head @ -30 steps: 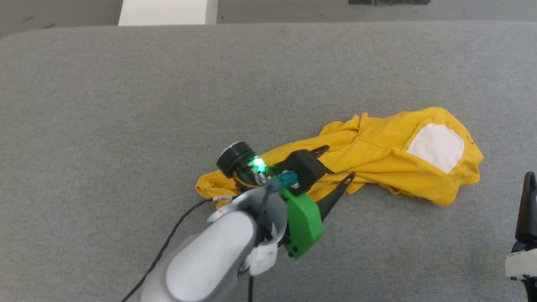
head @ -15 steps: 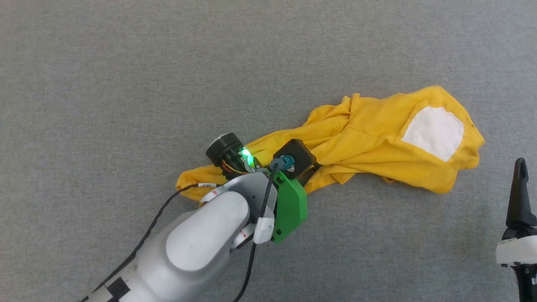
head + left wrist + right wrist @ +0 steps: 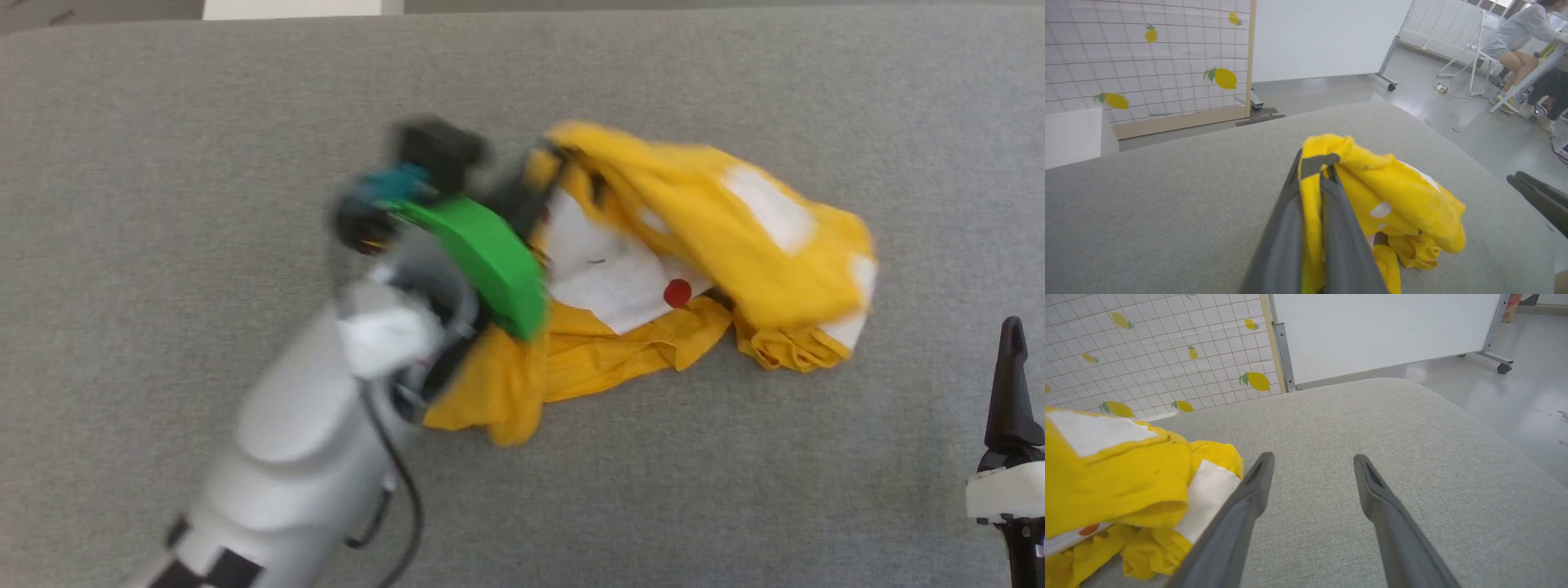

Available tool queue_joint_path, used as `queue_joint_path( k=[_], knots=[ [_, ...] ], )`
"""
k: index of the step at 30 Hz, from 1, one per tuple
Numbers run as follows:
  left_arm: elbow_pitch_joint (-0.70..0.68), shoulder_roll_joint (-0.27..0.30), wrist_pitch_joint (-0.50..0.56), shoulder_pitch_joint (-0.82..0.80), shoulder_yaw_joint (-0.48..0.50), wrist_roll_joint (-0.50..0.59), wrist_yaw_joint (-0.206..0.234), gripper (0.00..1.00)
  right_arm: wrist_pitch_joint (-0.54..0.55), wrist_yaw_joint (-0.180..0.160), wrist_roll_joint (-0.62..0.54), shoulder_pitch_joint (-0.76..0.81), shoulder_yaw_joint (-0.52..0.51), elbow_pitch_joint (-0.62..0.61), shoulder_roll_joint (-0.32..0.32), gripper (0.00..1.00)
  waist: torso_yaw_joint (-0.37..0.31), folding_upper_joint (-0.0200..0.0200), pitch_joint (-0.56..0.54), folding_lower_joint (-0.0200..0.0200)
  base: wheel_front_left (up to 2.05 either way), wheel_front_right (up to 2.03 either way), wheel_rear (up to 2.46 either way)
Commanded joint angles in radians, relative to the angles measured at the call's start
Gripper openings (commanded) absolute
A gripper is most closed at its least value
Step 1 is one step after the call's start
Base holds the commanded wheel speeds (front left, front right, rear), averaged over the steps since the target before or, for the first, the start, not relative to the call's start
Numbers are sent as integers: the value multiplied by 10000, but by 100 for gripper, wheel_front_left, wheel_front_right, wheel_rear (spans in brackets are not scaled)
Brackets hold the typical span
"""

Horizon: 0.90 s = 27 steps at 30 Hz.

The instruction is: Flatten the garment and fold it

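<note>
Here, a broad grey padded counter [image 3: 163, 122] is shown stretching across the head view. Beyond its far edge, in the wrist views, a white board [image 3: 1372, 330] and a tiled panel [image 3: 1147, 355] printed with lemons are seen standing side by side. The garment [image 3: 735, 237], a bright yellow T-shirt, is pictured crumpled just right of the counter's middle, its white patches and white muzzle panel turned upward. A pale forearm [image 3: 286, 441] with a green housing [image 3: 490, 261] is caught in blur, reaching in from the lower left to the garment's left end. The left gripper [image 3: 1318, 163] is seen clamped on the garment: a band of yellow cloth is pinched between its dark fingers [image 3: 1286, 228] and draped over their tips, the rest hanging down to the counter. The right gripper [image 3: 1312, 461] is held low at the counter's right, its fingers [image 3: 1249, 498] spread wide over bare fabric, with the garment well to the left of them, across a clear gap of bare counter. A seated person [image 3: 1515, 41] is glimpsed far off. A red dot [image 3: 677, 292] is visible on the muzzle panel.
</note>
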Motion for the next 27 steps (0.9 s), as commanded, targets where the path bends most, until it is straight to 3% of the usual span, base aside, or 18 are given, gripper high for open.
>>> queue_joint_path(
  k=[1, 9, 13, 15, 16, 22, 24, 27],
  knots=[
    [-55, 284, -132, 35, 464, -173, 350, 0, 56, -15, -16, 67, 35, -53, 8, 100, 116, 0, -67, 0, 0, 0, 0],
    [720, 1243, -1154, 1642, 3032, -717, 2785, 0, 242, -15, 6, 169, 135, -38, 9, 100, 70, 0, 104, 0, 0, 0, 0],
    [1213, 1254, -1339, 2736, 3420, -932, 3366, 0, 274, -15, -8, 227, 138, 7, 9, 100, 79, 0, 133, 0, 0, 0, 0],
    [1292, 1168, -1555, 3088, 3487, -1042, 3322, 84, 295, -15, -29, 242, 149, 30, 9, 100, 118, 0, 103, 0, 0, 0, 0],
    [1271, 1076, -1705, 3228, 3524, -1147, 3209, 100, 316, -15, -44, 244, 157, 38, 9, 100, 150, 0, 66, 0, 0, 0, 0],
    [254, 885, -3168, 3583, 3505, -1223, 1780, 100, 482, -15, -204, 302, 168, -39, 9, 100, 330, 0, -386, 0, 0, 0, 0],
    [-278, 974, -3460, 3789, 3492, -903, 1515, 100, 547, -15, -238, 346, 154, -90, 9, 100, 365, 0, -571, 0, 0, 0, 0],
    [-1172, 1156, -3645, 4297, 3540, -48, 1455, 100, 631, -15, -234, 456, 171, -148, 9, 100, 397, 0, -824, 0, 0, 0, 0]
  ],
)
